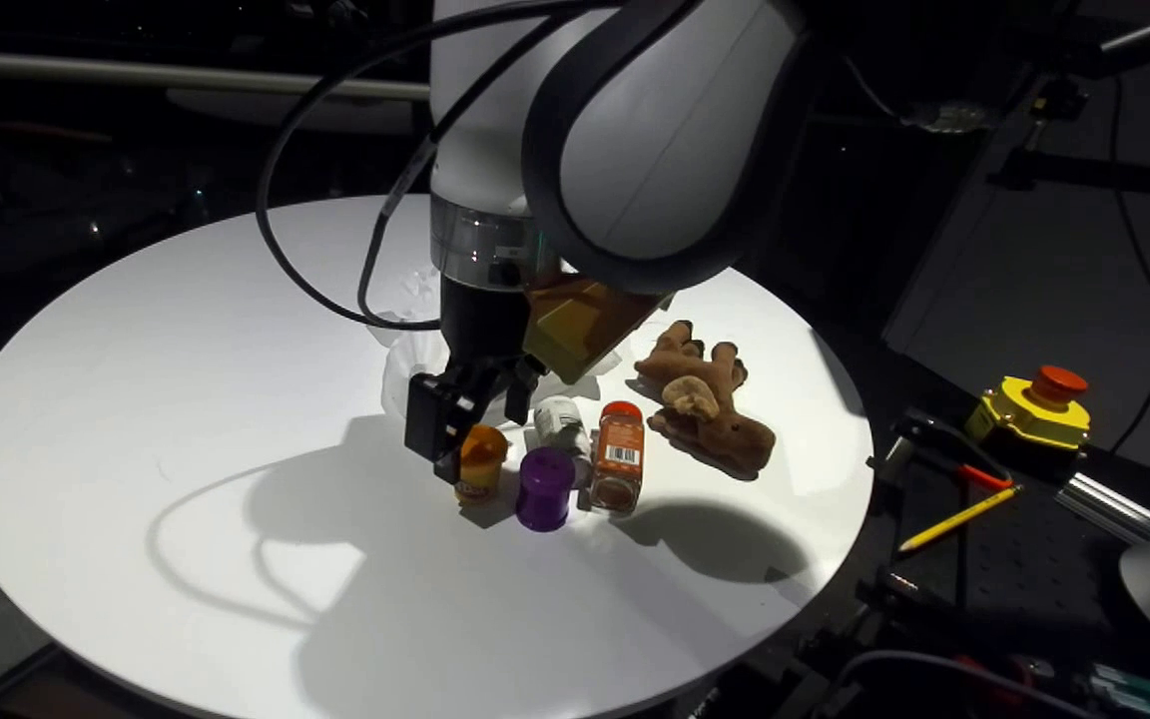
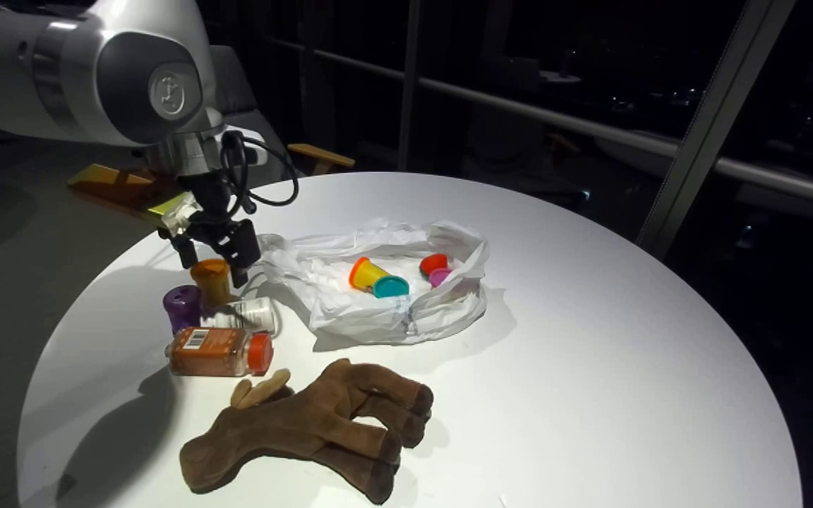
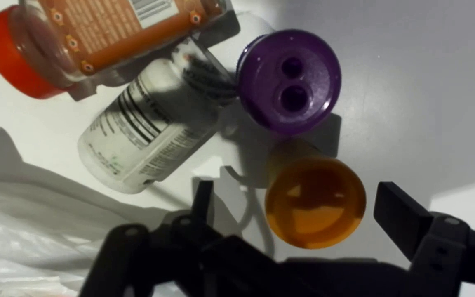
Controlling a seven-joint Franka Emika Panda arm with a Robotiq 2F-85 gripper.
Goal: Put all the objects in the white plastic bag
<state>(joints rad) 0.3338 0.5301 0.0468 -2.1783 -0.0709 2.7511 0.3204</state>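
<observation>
Wrist view: the pincer [image 3: 295, 190] stands spread astride the orange tub [image 3: 316, 202], with a generous gap on one flank and a thin one on the other. That straddle is probably meant for a grasp, since closing in from here should catch the tub across its round body. The purple pot [image 3: 291, 86] stands upright close beside the tub, so a sideways slip could knock it. The white bottle [image 3: 151, 128] and the spice jar [image 3: 109, 33] lie on their sides near it, and may need gripping across the narrow way.

In an exterior view the white plastic bag [image 2: 353, 321] slumps on the worktop [image 2: 576, 353] with its mouth upward, presumably so things can be dropped in. A yellow tub [image 2: 372, 275], a teal piece [image 2: 391, 286], a red piece [image 2: 434, 264] and a pink piece [image 2: 440, 277] sit inside, seen clearly only from there; behind the arm [image 1: 495, 170] the bag is mostly hidden, and the wrist view catches just a crumpled edge. Both exterior views show the brown stuffed animal [image 2: 308, 416] lying on its side near the spice jar, while the wrist view has at most a scrap of it. A pencil [image 1: 959, 519] and a red stop button [image 1: 1059, 384], off the worktop, show in an exterior view alone and seem no part of the job
</observation>
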